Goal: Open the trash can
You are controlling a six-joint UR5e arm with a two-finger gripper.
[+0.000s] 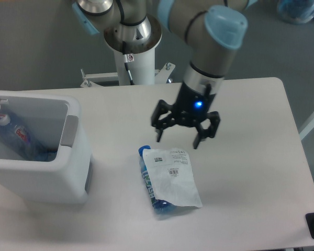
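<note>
Camera view, looking down on a white bench (251,172) from the side opposite the robot's base. The trash can (36,151), a large white boxy bin with rounded corners, stands at the left edge of the bench, partly cut off by the picture's border. Its top is open, so the inside shows: a bottle with a red and white label (15,133) lies against the inner wall, with something bluish beside it. A grey strip (69,130) runs along the rim on the side facing the arm. At the far left a sliver of white, possibly the raised lid, shows, but it is too cropped to be sure.

The hand (178,140) hangs over the middle of the bench, well apart from the trash can, its two black fingers spread wide with nothing between them. A blue light glows on the wrist above it.

Just below the hand a blue bottle partly under a white sheet lies flat on the bench, cap toward the hand, the sheet's printed labels facing up.
</note>
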